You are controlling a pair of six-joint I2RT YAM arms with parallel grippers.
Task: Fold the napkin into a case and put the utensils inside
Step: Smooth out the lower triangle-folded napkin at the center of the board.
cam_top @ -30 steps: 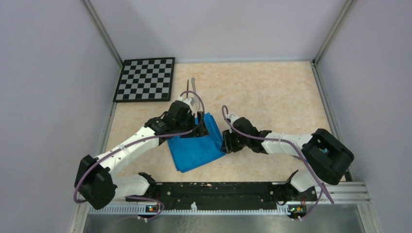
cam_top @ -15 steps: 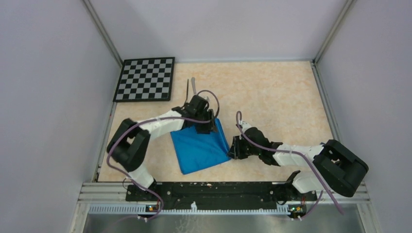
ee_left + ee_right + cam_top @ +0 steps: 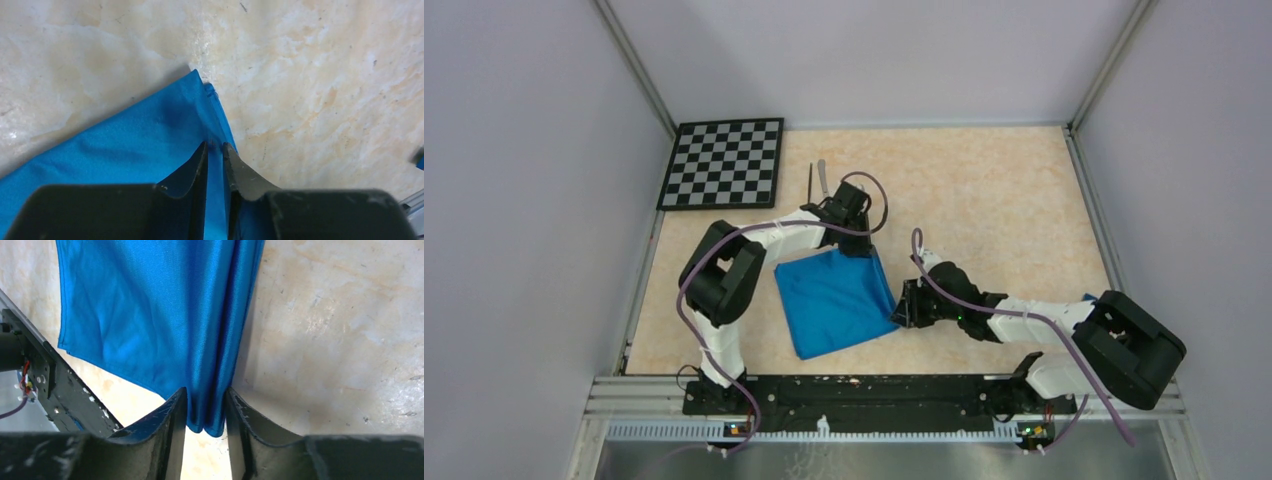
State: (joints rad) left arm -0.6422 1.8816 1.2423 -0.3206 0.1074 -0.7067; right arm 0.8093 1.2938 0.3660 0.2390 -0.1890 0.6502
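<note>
A: What room is left around the napkin [image 3: 829,300]?

B: It is laid flat on the table [image 3: 994,190], nearer the arm bases than the back wall; bare marbled surface is seen to its right and beyond it; its near corner is close to the black rail [image 3: 864,392], though not touching it.

A: And the utensils?

B: The dark fork [image 3: 810,183] and the pale knife [image 3: 822,177] are laid side by side beyond the napkin's far edge, apart from it, just right of the checkerboard [image 3: 724,163].

A: How is the cloth held?

B: The right edge is pinched just short of the far corner by the left gripper [image 3: 214,146], its fingers drawn nearly together with a strip of cloth between them; the near right corner is nipped by the right gripper [image 3: 206,396], a gathered fold being squeezed there.

A: How is the cloth described?

B: Bright blue, plain, with a fine woven sheen; a rough four-sided shape is kept; doubled layers are shown along the right edge; soft ridges are raised toward the right grip; the fingers are matte black and tapered.
</note>
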